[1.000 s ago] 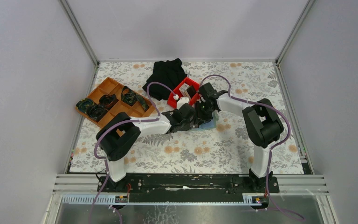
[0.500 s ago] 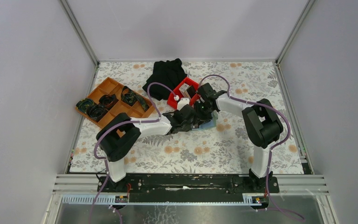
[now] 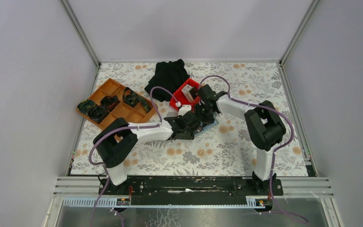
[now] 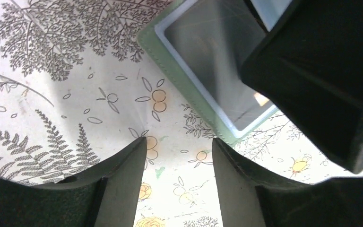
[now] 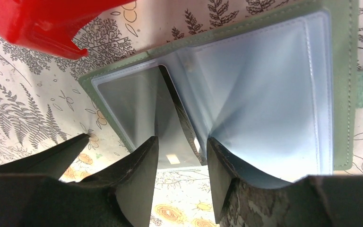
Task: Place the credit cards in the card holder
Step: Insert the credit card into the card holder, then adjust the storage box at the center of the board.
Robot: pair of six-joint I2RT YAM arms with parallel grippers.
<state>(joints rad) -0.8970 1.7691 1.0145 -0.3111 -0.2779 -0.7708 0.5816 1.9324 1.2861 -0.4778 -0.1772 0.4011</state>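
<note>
Just ahead of the left hand and under the right hand: a flat grey-green folding card holder lies opened out on the white floral-patterned worktop, with its pale-blue clear sleeves facing up.
Inside the holder: one dark-grey, stiff rectangular credit card sits in a sleeve by the fold. Its near end shows in the gap between the right hand's fingers.
Right hand: it is low over the holder's near edge, with its fingers apart and patterned worktop visible between them. Whether either finger touches the card cannot be told.
Left hand: its fingers are spread wide, gripping nothing, low over bare worktop. The holder's corner lies just beyond its fingertips, and the black body of the right hand hangs ahead and to its right.
Red bin: a red plastic bin sits ahead and to the left of the right hand, near the holder's far corner. Its contents are too small to name.
Orange tray: an orange plastic compartment tray with dark items in several compartments sits well apart, to the left of the left hand.
Black cloth: a crumpled black cloth lies beyond the red bin, farther from both hands.
</note>
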